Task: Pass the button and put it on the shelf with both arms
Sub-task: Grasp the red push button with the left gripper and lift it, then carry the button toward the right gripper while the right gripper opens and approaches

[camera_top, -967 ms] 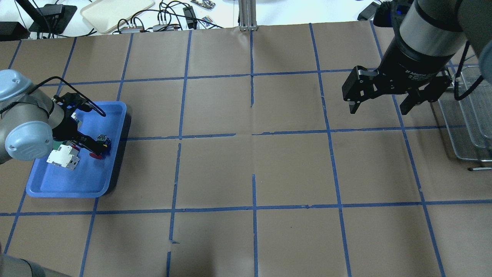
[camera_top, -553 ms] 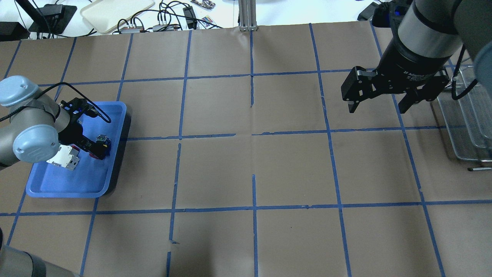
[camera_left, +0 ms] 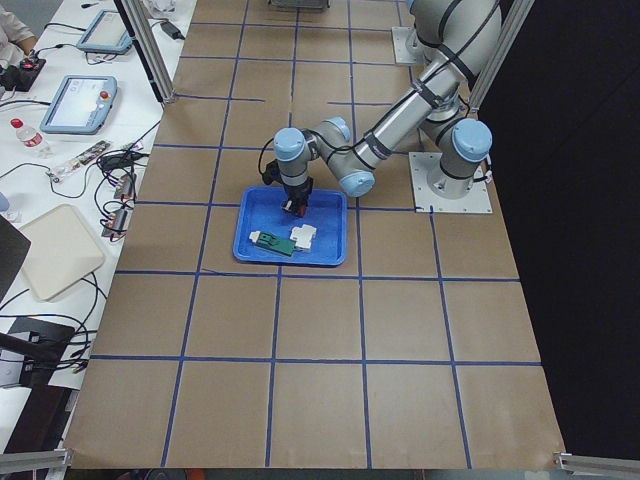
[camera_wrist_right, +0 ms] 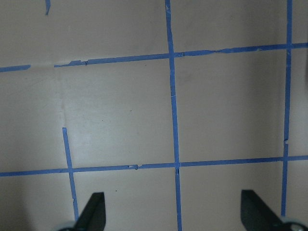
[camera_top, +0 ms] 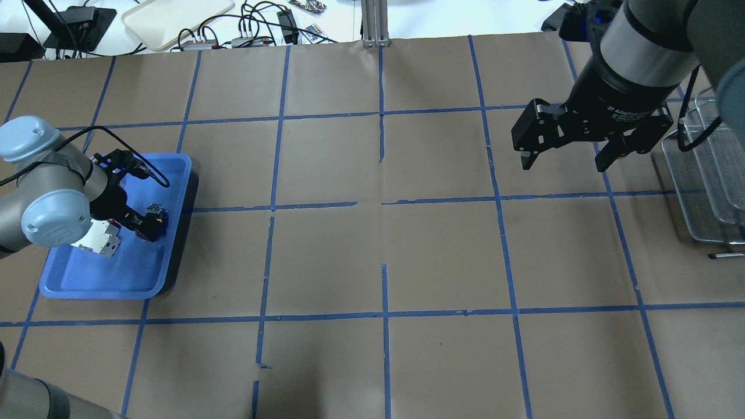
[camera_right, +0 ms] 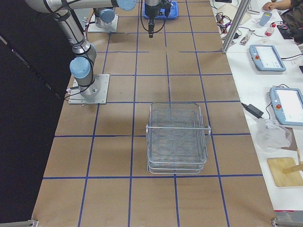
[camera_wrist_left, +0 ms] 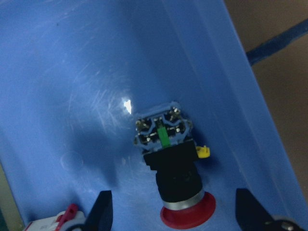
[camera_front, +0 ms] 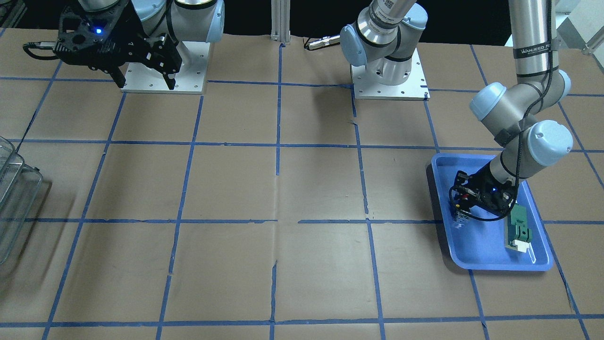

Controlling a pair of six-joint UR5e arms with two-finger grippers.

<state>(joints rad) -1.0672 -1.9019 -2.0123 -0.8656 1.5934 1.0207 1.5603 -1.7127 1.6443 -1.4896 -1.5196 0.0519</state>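
Observation:
The button (camera_wrist_left: 171, 163) lies on its side in the blue tray (camera_wrist_left: 72, 72), red cap toward the wrist camera, blue-grey base block away from it. It also shows in the overhead view (camera_top: 155, 212), near the tray's right rim. My left gripper (camera_wrist_left: 175, 211) is open and low in the tray. One finger stands on each side of the cap with a gap on both sides. My right gripper (camera_top: 563, 163) is open and empty, held high above bare table, left of the wire-mesh shelf (camera_top: 707, 174). The shelf shows whole in the exterior right view (camera_right: 177, 137).
In the tray (camera_top: 116, 279) a white block (camera_top: 96, 240) lies beside my left gripper, and a green-and-white part (camera_front: 518, 230) lies along the rim beyond it. Brown paper with a blue tape grid covers the table between tray and shelf. Cables and devices lie past the far edge.
My left gripper has moved in over the button, and its fingers now hide the red cap from overhead. My right gripper has drifted a little left and away, still open.

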